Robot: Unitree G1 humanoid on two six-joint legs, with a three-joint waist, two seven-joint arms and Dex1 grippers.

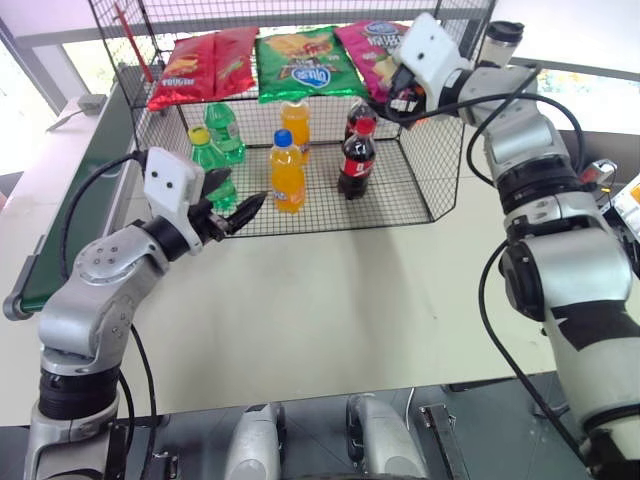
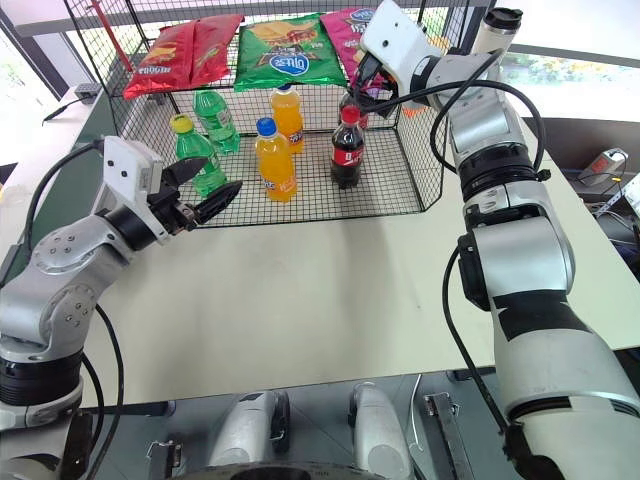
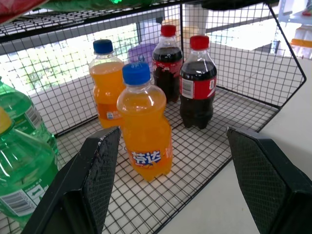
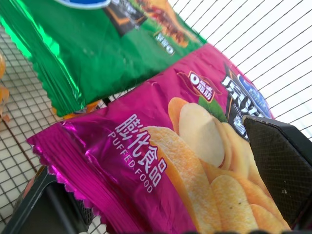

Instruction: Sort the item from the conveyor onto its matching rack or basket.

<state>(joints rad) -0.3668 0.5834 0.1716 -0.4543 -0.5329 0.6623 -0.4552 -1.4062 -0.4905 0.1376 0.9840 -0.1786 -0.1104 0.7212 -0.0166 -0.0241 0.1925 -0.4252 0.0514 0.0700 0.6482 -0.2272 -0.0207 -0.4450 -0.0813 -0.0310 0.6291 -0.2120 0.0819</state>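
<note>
The item, a magenta-pink crisp bag (image 4: 146,165), lies flat at the right end of the rack's upper tier (image 1: 365,45). My right gripper (image 1: 400,95) is open at the bag's near edge. In the right wrist view one finger (image 4: 282,170) shows over the bag and the other sits low under its overhanging edge. The black wire rack (image 1: 420,170) stands at the back of the table. My left gripper (image 1: 235,205) is open and empty, level in front of the rack's floor tier, facing an orange bottle (image 3: 146,131). The green conveyor (image 1: 60,200) runs along the left.
Red bags (image 1: 200,65) and a green bag (image 1: 305,65) lie beside the pink one on the upper tier. Green bottles (image 1: 225,130), orange bottles (image 1: 287,175) and cola bottles (image 1: 357,160) stand on the floor tier. A lidded cup (image 1: 500,40) stands behind my right arm. The beige table (image 1: 330,300) spreads in front.
</note>
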